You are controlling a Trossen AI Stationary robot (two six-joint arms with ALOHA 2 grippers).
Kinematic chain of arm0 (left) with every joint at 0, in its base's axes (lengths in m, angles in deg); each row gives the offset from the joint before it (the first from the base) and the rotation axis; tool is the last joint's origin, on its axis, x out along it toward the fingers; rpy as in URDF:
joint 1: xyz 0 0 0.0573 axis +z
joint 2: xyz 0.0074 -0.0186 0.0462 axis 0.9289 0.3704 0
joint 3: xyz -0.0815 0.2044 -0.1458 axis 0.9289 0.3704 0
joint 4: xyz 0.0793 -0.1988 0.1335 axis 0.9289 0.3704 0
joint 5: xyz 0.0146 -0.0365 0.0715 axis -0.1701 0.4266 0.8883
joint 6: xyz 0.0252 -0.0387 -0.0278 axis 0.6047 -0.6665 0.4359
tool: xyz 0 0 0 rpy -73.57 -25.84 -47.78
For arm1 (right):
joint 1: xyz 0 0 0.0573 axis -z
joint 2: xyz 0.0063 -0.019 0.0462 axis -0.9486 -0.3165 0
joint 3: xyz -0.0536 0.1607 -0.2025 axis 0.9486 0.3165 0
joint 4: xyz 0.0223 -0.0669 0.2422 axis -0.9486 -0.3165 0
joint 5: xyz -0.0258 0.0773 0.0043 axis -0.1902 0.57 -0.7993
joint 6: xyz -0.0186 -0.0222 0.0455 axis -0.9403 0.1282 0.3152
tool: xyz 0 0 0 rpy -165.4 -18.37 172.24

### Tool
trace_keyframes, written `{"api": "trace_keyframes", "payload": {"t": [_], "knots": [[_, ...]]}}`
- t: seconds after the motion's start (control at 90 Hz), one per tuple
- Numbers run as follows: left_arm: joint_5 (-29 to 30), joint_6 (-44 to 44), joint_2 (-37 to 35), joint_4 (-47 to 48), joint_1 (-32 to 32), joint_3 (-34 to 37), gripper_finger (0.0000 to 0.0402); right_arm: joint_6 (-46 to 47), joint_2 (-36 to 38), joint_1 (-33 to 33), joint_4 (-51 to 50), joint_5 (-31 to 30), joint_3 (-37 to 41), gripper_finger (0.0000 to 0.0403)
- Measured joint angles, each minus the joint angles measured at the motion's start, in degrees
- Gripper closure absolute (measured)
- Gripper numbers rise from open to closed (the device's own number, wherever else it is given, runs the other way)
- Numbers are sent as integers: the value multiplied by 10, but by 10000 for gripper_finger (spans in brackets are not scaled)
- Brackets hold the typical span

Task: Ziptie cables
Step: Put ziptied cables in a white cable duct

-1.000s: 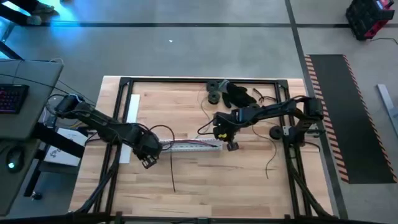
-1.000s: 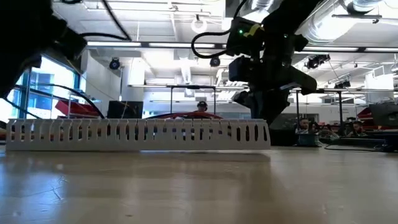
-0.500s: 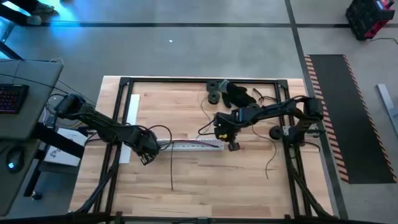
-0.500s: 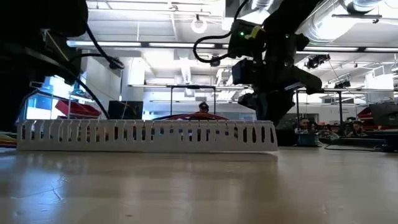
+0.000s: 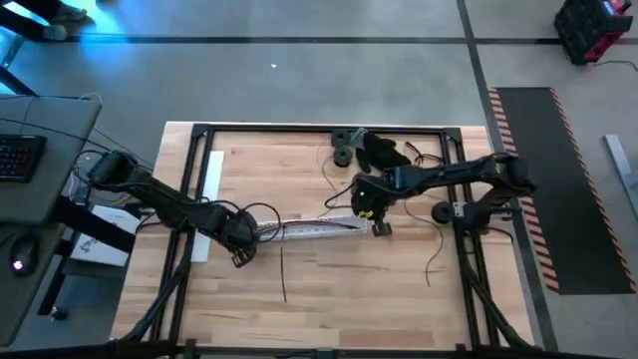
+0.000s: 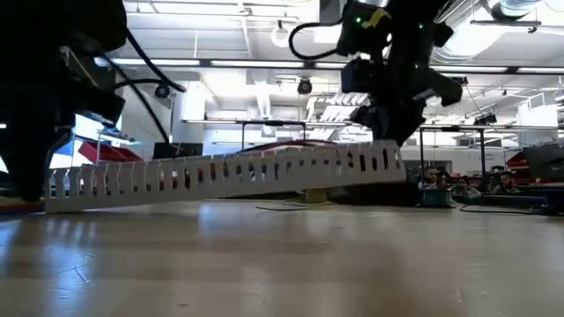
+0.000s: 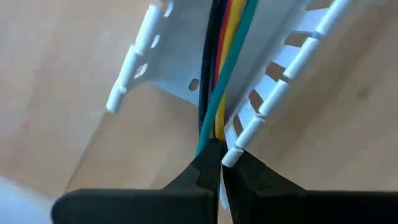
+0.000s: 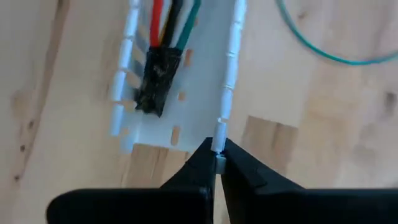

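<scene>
A long white slotted strip [image 5: 311, 229] lies across the table's middle as an open channel. The cables [image 7: 217, 74], black, red, yellow and teal, run along inside it. Their black-taped end [image 8: 155, 81] lies near the strip's right end. My left gripper [image 5: 239, 247] is shut at the strip's left end, and my right gripper [image 5: 376, 219] is shut at its right end. In the low view the strip [image 6: 229, 167] slants, with its left end on the table and its right end raised. My left gripper has its two fingertips together at the strip's left end [image 7: 212, 138]. A white tooth of the strip's wall lies against the fingertips; whether it is pinched, I cannot tell. The cables pass beside and behind the fingertips. My right gripper pinches the end tooth of one side wall [image 8: 219, 144] at the strip's right end, only at the fingertips. That end [image 6: 383, 158] hangs lifted clear of the table while the strip's left end rests on the table.
A black lumpy heap [image 5: 379, 152] with round black parts [image 5: 344, 140] sits at the far edge. Another white strip [image 5: 211, 175] lies at the left. A loose black wire [image 5: 283, 274] lies nearer the front, a green wire [image 8: 323, 53] beside the strip. A black frame [image 5: 299, 129] borders the table.
My right gripper has risen and gone a little toward the table's right edge, still shut on the strip. The strip's right end has lifted off the table and the strip now slants, its left end staying low at my left gripper.
</scene>
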Motion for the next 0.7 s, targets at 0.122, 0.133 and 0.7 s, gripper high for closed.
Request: {"api": "trace_keyframes", "payload": {"t": [0.122, 0.133, 0.7], "knots": [[0, 0, 0, -19, 0, 0, 401, 24, -3, 32, -9, 41, 0, 384], [0, 0, 0, -20, 0, 0, 401, 24, -5, 35, -10, 46, 0, 380], [12, 1, 0, -33, 1, 0, 401, 1, 6, 64, 166, 181, 7, 280]]}}
